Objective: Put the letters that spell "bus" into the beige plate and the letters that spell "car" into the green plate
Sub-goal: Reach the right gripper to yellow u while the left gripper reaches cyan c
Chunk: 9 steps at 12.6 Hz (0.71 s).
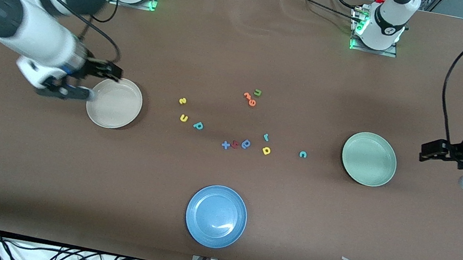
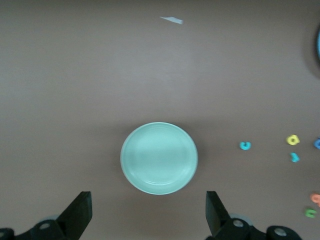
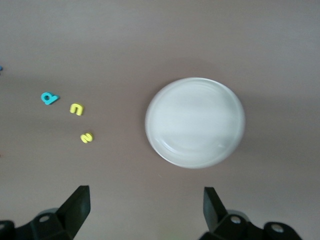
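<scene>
Left gripper [image 2: 145, 220]: hung in the air at the left arm's end of the table, just off the green plate; fingers [image 2: 79, 212] stood wide apart, holding and touching nothing.
Right gripper [image 3: 145, 215]: hung beside the beige plate at the right arm's end of the table; jaws spread wide, empty, touching nothing.
Beige plate [image 1: 114, 103]: lay flat on the table, nothing in it.
Green plate [image 1: 369, 158]: lay flat, nothing in it.
"bus" letters: yellow s [image 1: 182, 101], yellow u [image 1: 184, 118] and teal b [image 1: 198, 125] lay loose on the table, close together, between the beige plate and the middle cluster of letters.
"car" letters: teal c [image 1: 302, 154] lay alone, nearest the green plate; teal r [image 1: 266, 137] and yellow a [image 1: 266, 150] lay close together, toward the middle from the c.
Other letters: a blue rounded letter [image 1: 246, 144], a red piece and a blue cross lay touching or nearly so in a row beside the yellow a; an orange pair and a green u [image 1: 258, 92] lay farther from the front camera.
Blue plate [image 1: 216, 216]: nearest the front camera, empty.
Hard to make out: the right arm was smeared in the front view, so its fingertips there were unclear; the red and orange letters were too small to read; the wrist views cut off both grippers' bodies.
</scene>
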Each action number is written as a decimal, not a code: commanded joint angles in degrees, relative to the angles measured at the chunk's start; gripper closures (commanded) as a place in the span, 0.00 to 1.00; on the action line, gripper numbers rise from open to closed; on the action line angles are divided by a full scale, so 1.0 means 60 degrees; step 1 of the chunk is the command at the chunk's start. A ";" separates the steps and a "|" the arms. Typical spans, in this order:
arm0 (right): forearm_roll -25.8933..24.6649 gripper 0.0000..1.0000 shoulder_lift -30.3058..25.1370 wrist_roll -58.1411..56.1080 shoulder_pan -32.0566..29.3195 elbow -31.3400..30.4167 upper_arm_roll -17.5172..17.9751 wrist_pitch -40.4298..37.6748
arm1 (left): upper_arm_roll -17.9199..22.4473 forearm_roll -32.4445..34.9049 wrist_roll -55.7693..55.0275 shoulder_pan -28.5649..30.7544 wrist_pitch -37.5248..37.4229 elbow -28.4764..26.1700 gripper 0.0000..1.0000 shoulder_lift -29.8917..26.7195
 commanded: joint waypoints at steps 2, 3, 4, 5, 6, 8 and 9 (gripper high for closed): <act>0.0034 0.00 0.1039 0.0086 0.0610 0.0021 -0.0035 0.1457 | -0.0291 -0.1509 -0.1712 -0.0213 -0.0076 -0.0159 0.00 0.0305; 0.0020 0.01 0.1245 0.0071 0.0698 0.0021 0.0096 0.1809 | -0.0467 -0.1495 -0.2313 -0.0344 -0.0047 -0.0174 0.00 0.0495; 0.0020 0.09 0.1551 0.0057 0.0814 0.0006 0.0199 0.2161 | -0.0542 -0.1437 -0.2942 -0.0665 -0.0003 -0.0174 0.00 0.0801; 0.0005 0.21 0.1757 0.0086 0.1004 -0.0110 0.0214 0.2628 | -0.0528 -0.1408 -0.3427 -0.0914 0.0128 -0.0174 0.00 0.1123; -0.0125 0.27 0.1890 0.0086 0.1369 -0.0256 0.0200 0.3053 | -0.0542 -0.1407 -0.3722 -0.1047 0.0535 -0.0247 0.00 0.1344; -0.0141 0.27 0.2096 0.0100 0.1460 -0.0752 0.0200 0.3917 | -0.0542 -0.1407 -0.3944 -0.1413 0.1400 -0.0815 0.00 0.1449; -0.0141 0.27 0.2111 0.0101 0.1446 -0.1205 0.0200 0.4430 | -0.0528 -0.1393 -0.3945 -0.1603 0.1853 -0.1225 0.01 0.1449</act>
